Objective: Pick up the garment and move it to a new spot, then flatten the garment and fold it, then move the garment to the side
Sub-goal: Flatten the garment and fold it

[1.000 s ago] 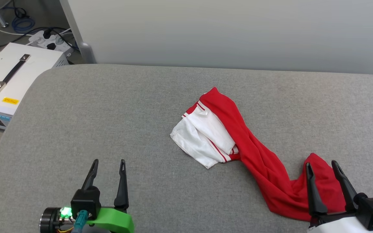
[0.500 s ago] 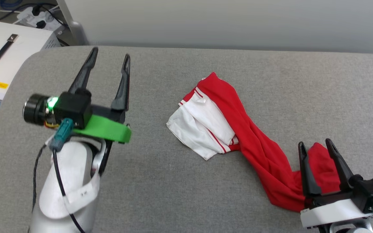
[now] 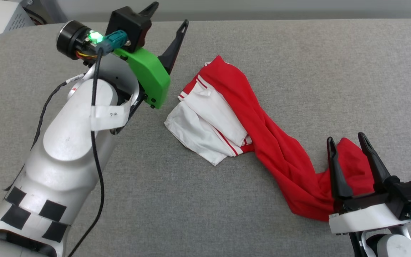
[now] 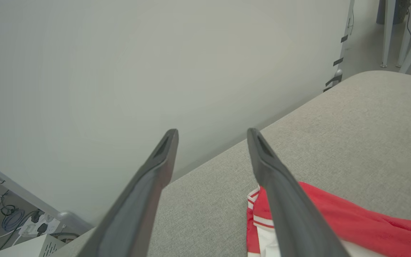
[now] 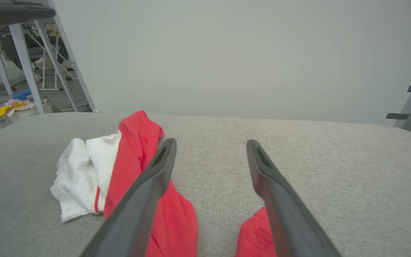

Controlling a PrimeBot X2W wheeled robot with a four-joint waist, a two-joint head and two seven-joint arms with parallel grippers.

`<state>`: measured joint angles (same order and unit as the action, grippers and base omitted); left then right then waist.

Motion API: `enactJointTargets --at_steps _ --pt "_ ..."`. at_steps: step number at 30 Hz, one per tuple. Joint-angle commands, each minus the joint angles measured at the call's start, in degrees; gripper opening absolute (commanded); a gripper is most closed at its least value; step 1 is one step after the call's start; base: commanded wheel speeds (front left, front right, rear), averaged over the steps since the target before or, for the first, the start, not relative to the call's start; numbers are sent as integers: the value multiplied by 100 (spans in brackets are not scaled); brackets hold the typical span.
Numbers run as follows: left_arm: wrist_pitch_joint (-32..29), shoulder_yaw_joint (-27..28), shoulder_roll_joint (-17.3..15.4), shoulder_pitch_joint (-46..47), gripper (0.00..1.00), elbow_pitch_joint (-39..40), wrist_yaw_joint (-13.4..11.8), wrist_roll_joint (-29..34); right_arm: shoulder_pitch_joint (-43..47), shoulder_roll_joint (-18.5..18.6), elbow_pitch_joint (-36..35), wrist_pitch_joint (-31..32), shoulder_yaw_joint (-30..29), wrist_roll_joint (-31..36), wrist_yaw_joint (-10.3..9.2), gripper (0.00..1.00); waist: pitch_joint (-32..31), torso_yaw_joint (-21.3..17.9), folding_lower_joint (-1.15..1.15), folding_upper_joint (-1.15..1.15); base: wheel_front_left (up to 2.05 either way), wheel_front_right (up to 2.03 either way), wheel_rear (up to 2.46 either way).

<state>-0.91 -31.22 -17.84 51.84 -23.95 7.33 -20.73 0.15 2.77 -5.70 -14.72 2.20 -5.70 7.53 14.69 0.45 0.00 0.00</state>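
Right gripper (image 3: 345,137) is seen nearest, at about four o'clock in the head view. Its two long, dark, tapering fingers are spread wide apart and nothing is clamped between them. They are poised over the near end of the garment (image 3: 262,135), which is laid on a grey, finely woven padded surface (image 3: 191,200) with rounded corners. In the right wrist view the same gripper (image 5: 211,141) is shown with red cloth under its fingers, and bare grey weave is seen in the gap towards twelve o'clock.

From there the garment is stretched as a soft, creased red band towards eleven o'clock. At the middle of the head view it is bunched into crumpled white folds edged with thin red stripes. A red point is formed at its far end.

Beyond it, at eleven o'clock, the left gripper (image 3: 170,13) is held raised on a smooth pale forearm (image 3: 73,142) behind a glossy green plastic bracket (image 3: 148,71). Its fingers are likewise parted and empty. In the left wrist view that gripper (image 4: 212,131) is aimed over the surface's far edge, with the garment's striped trim (image 4: 259,217) at five o'clock. A plain matt pale panel (image 4: 120,71) is seen farthest off.
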Motion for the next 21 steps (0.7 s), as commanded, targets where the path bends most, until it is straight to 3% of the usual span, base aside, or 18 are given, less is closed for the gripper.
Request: enactJointTargets --at_steps 1,7,10,16,21 --pt "-304 -261 -117 207 100 -88 14 -280 -146 10 -34 -28 5 24 -4 100 161 -108 0 0 0 0 0" --pt "-2004 -1566 -563 625 100 -272 14 -1591 -272 10 -39 -28 26 11 -4 100 310 -188 0 0 0 0 0" --pt "-2560 -2138 -810 766 100 -231 15 -2030 -316 10 -44 -28 45 -4 -4 100 378 -222 0 0 0 0 0" --pt "-3111 -3051 -1090 895 100 -276 15 -2647 -422 10 -61 -28 89 -28 -4 100 549 -304 0 0 0 0 0" --pt "-3184 -3596 -1144 882 100 -505 15 -3033 -524 10 -83 -28 99 -38 -4 100 725 -371 0 0 0 0 0"
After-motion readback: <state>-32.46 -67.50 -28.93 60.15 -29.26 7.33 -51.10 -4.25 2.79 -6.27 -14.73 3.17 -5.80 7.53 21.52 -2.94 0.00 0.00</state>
